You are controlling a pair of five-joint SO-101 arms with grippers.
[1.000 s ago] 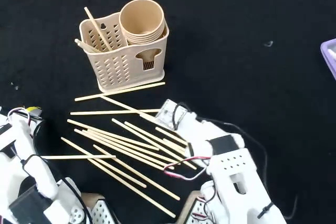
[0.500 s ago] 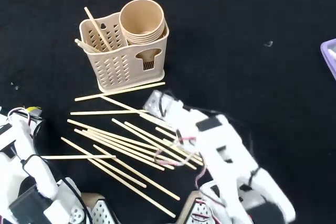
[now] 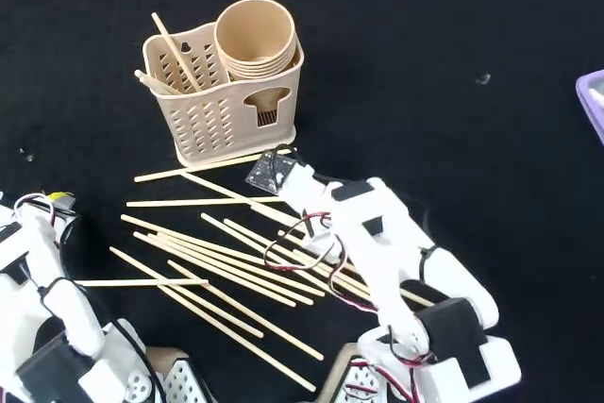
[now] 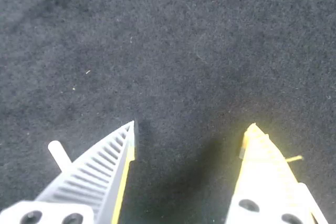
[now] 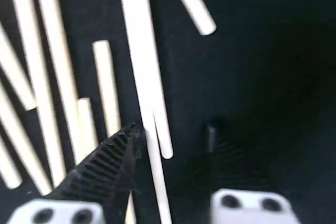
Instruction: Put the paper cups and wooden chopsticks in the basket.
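The right arm [image 3: 387,243] is made of white plastic shells with black servo blocks [image 3: 453,327] set into them. Thin red, white and black wires [image 3: 283,261] loop loose just behind its gripper, and a small dark board [image 3: 272,174] is mounted at the wrist. The right gripper [image 5: 172,129] has two black fingers, one ribbed on its inner face, on white bases with dark screw holes [image 5: 247,203]. The left gripper [image 4: 191,127] has a pale grey ribbed finger with a yellow edge and a smooth yellowish one, with screw holes at the bases too. The left arm [image 3: 38,309] is white with black parts, and coloured leads [image 3: 47,200] sit on it.
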